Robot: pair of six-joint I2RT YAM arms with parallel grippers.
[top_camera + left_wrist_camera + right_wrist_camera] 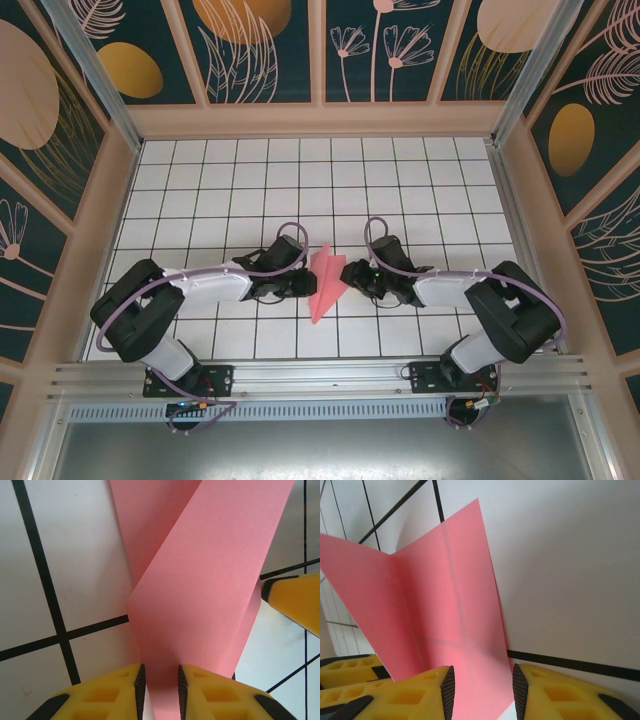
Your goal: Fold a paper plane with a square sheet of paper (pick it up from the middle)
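Holding nothing tightly, by the look of it: left gripper (159,682) a little open with the pink paper (200,580) in its gap, right gripper (482,680) open a bit wider, also with paper in its gap. Lying right between the two on the white table (200,170), as near to one as the other. Running long from far to near, sharp tip aiming at the arm bases, so probably best pressed from both sides together.
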